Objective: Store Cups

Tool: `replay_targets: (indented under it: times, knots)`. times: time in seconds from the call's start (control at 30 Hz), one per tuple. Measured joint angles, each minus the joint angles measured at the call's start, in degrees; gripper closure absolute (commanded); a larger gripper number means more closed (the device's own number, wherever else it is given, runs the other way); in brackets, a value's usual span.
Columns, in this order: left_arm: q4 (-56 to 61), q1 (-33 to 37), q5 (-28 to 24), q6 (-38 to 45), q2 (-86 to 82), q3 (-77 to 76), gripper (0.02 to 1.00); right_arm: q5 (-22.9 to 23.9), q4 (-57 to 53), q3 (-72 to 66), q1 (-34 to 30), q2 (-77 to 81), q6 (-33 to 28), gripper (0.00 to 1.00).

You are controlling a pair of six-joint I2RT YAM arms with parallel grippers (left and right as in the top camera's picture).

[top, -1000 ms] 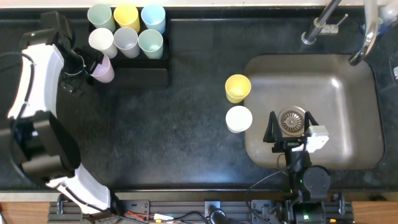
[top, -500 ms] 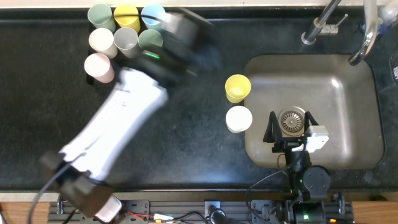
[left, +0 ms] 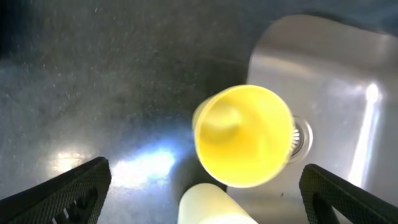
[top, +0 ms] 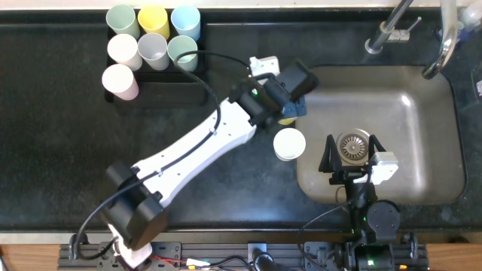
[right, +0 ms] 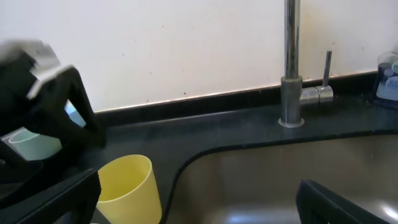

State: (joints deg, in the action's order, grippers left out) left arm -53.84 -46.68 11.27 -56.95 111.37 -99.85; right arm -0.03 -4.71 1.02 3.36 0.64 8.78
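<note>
Kitchen, no question about it: a dark speckled stone worktop (top: 60,150) runs the full width, and sunk into its right side is a stainless steel sink (top: 414,98), round drain (top: 353,145) in the basin floor. Behind the basin a tall chrome tap (right: 290,62) rises off the counter, slim lever (right: 327,68) just beside it, plain pale wall (right: 174,43) right at the back. A bottle (right: 388,81) stands at the counter's rear edge near that tap. Far corner now: pastel plastic cups (top: 153,47), mouths up, packed in a black rack (top: 162,90). And along the front edge, a tangle of cables (top: 188,263), so it's a kitchen counter wired up as a robot station
</note>
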Motion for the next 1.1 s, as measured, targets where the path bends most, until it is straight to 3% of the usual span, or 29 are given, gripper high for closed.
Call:
replay_targets:
  times: [0.23,0.53,0.57,0.6,0.63,0.77,1.1]
  knots:
    - [-0.2,5.2,-9.8,-0.4,5.7,0.0,0.02,0.0,0.0,0.0,0.0,0.0,0.0,0.003]
    - [-0.2,5.8,-14.4,-1.3,8.1,0.0,0.053,0.0,0.0,0.0,0.0,0.0,0.0,0.005]
    - [-0.2,5.8,-14.6,-1.5,8.1,0.0,0.132,0.0,0.0,0.0,0.0,0.0,0.0,0.003]
    - [-0.2,5.8,-14.8,-1.7,8.1,0.0,0.772,0.0,0.0,0.0,0.0,0.0,0.0,0.003]
    - [-0.1,5.8,-14.8,-1.9,8.1,0.0,0.908,0.0,0.0,0.0,0.0,0.0,0.0,0.005]
    - [0.1,5.8,-14.7,-1.6,8.1,0.0,0.982,0.0,0.0,0.0,0.0,0.0,0.0,0.003]
    - [-2.5,6.7,-12.4,-1.6,8.1,-1.9,0.982,0.0,0.0,0.0,0.0,0.0,0.0,0.005]
